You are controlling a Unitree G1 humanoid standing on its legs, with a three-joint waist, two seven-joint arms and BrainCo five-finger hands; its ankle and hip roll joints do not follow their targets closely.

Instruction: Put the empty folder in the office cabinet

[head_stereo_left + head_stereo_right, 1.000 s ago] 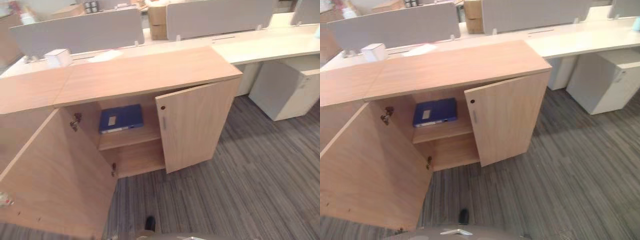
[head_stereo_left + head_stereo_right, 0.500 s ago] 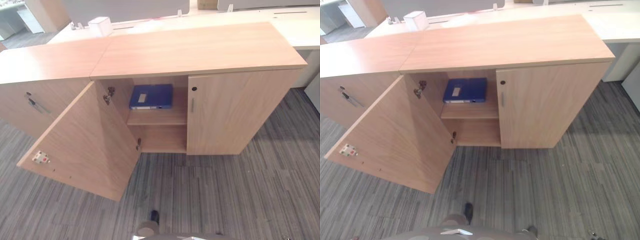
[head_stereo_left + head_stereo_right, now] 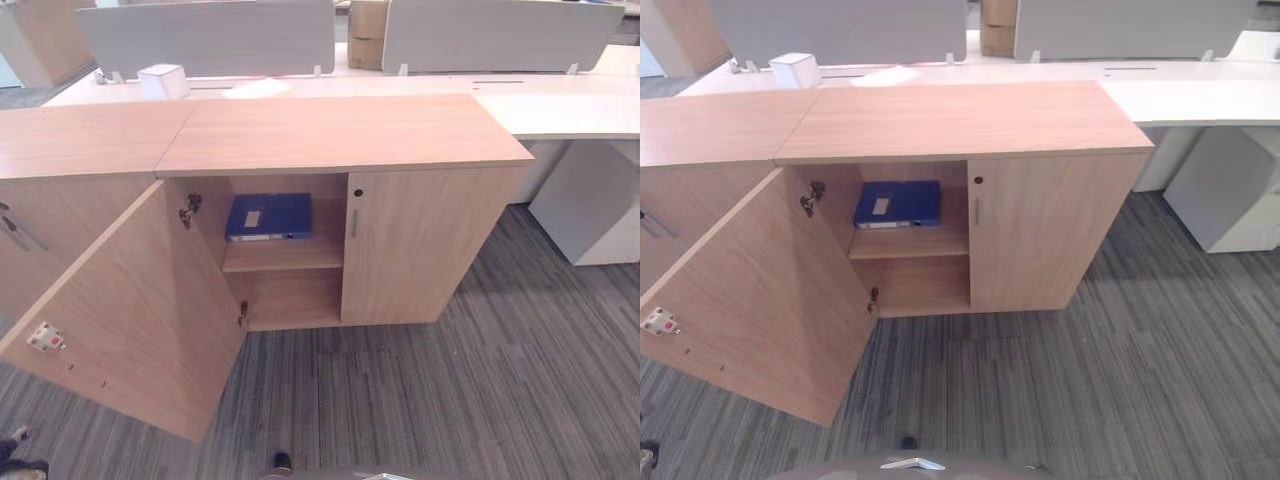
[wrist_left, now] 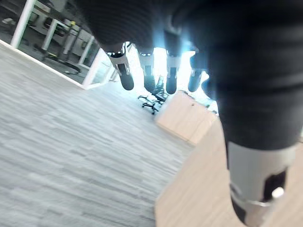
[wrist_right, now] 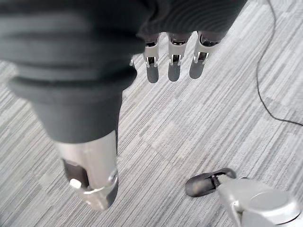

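Note:
A blue folder (image 3: 268, 217) with a white label lies flat on the upper shelf inside the wooden office cabinet (image 3: 340, 130). The cabinet's left door (image 3: 130, 310) is swung wide open and its right door (image 3: 425, 245) is closed. My left hand (image 4: 171, 80) hangs with straight fingers over the carpet beside a wooden panel, holding nothing. My right hand (image 5: 173, 66) also hangs open above the grey carpet, with nothing in it. Only my right hand is away from the cabinet.
A matching cabinet (image 3: 70, 140) adjoins on the left. Behind runs a white desk (image 3: 560, 105) with grey partition screens, a small white box (image 3: 163, 80) and cardboard boxes (image 3: 367, 20). A white pedestal (image 3: 590, 210) stands at the right. Striped grey carpet (image 3: 450, 400) lies in front.
The camera has swung, so the whole scene has shifted. The right door, ajar one second ago, is closed now. The folder has stayed on its shelf.

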